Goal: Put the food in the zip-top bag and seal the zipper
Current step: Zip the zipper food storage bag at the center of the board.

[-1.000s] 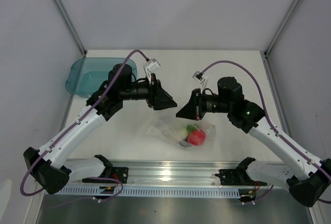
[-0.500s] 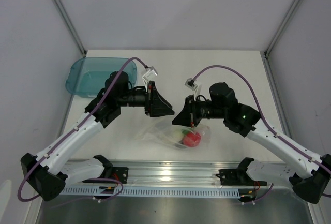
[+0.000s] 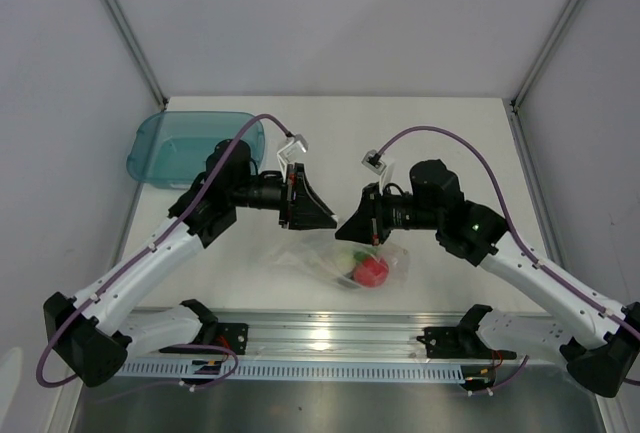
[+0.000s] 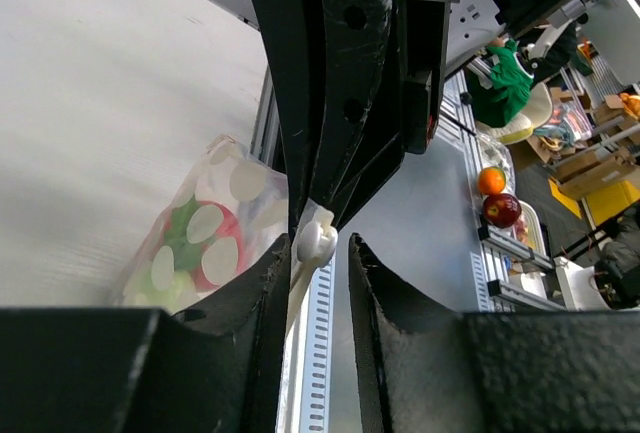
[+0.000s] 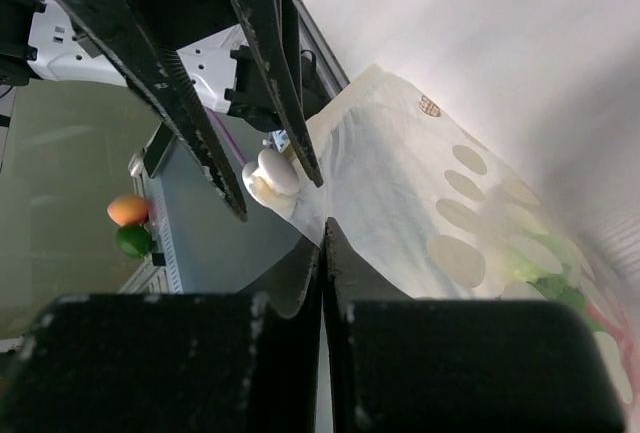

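**Item: bag** [image 5: 420,193]. Clear film with white dots. It lies on the surface [image 3: 450,143] near the front edge, between the two arms. One corner is raised toward the pincers.

**Contents:** tomato [image 3: 372,271] and radish [image 3: 348,256] are inside. The dark piece cannot be made out.

**Zipper** [image 5: 292,201]: runs along the raised edge and ends in a white slider [image 4: 316,241]. Whether any length is sealed cannot be told.

**Right pincer** [image 5: 323,238]: pressed together, apparently pinching the bag's edge just beside the slider.

**Left pincer** [image 4: 320,263]: partly spread. The slider sits at its tips and the bag's edge runs into the gap, with no pinch visible.

**Tray** [image 3: 160,148]: teal, at the far left, well apart and not in use.

**Stage (judged):** food is loaded and sealing is about to begin.

**Hazards (judged):**
- The left pincer may close on loose film instead of the slider, so a pull would crease the bag and leave the zipper unsealed.
- The right pincer holds only thin film. If that slips, the whole bag drags along and the slider gains nothing.
- The pincer tips are nearly touching, so a small misalignment could knock them together.
- The lifted mouth may tip and let food roll out.
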`<state>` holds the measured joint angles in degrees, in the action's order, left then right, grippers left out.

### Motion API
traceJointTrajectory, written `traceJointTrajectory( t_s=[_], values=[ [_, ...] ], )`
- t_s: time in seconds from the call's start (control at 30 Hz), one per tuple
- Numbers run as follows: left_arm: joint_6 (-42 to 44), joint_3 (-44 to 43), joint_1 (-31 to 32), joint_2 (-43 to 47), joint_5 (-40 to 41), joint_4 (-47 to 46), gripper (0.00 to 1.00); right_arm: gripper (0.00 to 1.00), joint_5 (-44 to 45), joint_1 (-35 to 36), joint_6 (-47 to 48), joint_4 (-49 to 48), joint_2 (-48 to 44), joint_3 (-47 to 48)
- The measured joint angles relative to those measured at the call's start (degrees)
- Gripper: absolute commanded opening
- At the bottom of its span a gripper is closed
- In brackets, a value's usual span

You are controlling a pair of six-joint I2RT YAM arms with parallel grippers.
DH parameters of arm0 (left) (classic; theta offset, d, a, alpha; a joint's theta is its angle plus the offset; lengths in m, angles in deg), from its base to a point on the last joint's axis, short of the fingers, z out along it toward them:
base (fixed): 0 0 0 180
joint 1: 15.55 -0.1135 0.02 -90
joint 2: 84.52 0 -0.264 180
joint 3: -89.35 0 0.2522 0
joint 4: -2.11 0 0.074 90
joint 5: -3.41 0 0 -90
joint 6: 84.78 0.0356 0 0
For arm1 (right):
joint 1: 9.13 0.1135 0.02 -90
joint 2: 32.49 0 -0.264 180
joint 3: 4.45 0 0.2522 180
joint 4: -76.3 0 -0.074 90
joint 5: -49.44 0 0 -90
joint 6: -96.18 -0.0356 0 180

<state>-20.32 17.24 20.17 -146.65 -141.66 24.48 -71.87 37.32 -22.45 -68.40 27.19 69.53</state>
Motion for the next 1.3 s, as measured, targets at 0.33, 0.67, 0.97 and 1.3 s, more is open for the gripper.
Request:
traceJointTrajectory(
  t_s=[0.33, 0.67, 0.97, 1.3],
  values=[
    [-1.5, 0.8, -0.4, -1.6, -1.6, -2.3, 0.01, 0.00, -1.5, -0.5, 0.0, 0.0, -0.5, -0.3],
    [-1.6, 1.1, -0.5, -1.6, -2.1, -3.1, 0.00, 0.18, -2.4, -0.6, 1.7, 0.5, -0.6, -0.3],
    [-2.5, 1.3, -0.5, -1.6, -2.4, -3.6, 0.00, 0.22, -4.1, -3.2, 3.8, 1.0, -0.5, -0.2],
    [-2.9, 1.7, -0.5, -1.6, -2.9, -3.8, 0.01, 0.26, -9.6, -5.7, 4.1, -0.2, 0.4, 0.4]
  ],
)
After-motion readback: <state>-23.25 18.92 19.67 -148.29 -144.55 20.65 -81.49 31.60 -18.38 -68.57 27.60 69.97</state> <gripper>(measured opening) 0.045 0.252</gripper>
